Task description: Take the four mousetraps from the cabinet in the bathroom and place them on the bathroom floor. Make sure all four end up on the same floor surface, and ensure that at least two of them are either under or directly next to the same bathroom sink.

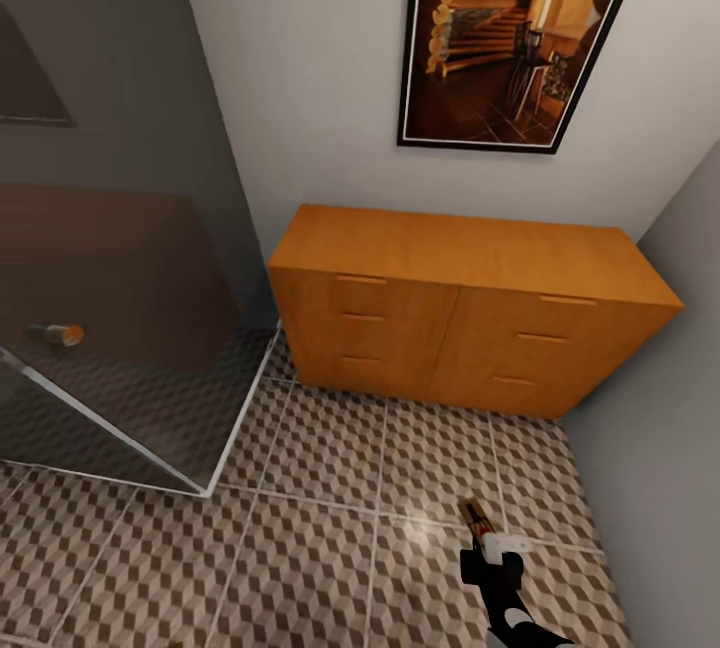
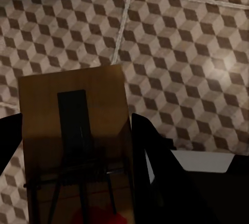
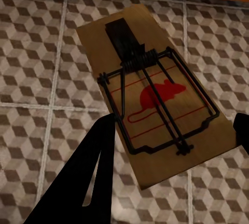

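From the head, your right claw grips a mousetrap above the bathroom floor, its long axis pointing up toward the closed cabinet. Your left wrist shows the left claw clamped on a second mousetrap, board running lengthwise out between the fingers over the tiles. Your right wrist shows the trap pinched at its near end, slanting away toward the cabinet's base.

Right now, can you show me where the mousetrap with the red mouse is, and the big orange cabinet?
mousetrap (image 3: 155, 99), right wrist view, on the red mouse picture on its board.
cabinet (image 1: 460, 253), head view, on its flat wooden top.
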Controlling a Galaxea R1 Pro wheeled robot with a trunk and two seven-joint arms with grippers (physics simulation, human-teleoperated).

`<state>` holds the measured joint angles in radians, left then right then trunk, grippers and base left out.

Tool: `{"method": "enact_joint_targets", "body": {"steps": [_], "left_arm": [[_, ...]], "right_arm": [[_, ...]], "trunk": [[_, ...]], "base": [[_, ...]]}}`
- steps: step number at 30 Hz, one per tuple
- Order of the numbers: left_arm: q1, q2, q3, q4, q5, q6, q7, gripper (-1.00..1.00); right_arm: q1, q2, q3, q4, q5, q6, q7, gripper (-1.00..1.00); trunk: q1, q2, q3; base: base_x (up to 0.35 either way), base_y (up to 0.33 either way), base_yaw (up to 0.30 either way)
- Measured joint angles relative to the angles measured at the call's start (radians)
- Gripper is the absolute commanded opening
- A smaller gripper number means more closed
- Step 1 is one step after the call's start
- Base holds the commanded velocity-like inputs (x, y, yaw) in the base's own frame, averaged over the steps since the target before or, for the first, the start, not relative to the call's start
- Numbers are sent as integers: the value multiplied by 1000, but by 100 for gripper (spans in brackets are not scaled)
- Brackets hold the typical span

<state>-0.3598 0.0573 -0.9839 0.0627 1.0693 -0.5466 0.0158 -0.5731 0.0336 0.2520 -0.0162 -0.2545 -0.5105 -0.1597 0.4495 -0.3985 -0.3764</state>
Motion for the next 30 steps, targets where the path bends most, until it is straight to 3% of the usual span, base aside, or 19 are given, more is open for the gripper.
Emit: {"method": "enact_joint_targets", "body": {"steps": [18, 30], "left_arm": [[0, 0, 0, 0, 0, 2, 0, -100], [0, 0, 0, 0, 0, 2, 0, -100]], "right_arm": [[0, 0, 0, 0, 0, 0, 0, -100], [0, 0, 0, 1, 0, 0, -1, -100]], "trunk": [[1, 0, 25], [0, 0, 40]], "base": [[-279, 0, 167], [-40, 0, 209]]}}
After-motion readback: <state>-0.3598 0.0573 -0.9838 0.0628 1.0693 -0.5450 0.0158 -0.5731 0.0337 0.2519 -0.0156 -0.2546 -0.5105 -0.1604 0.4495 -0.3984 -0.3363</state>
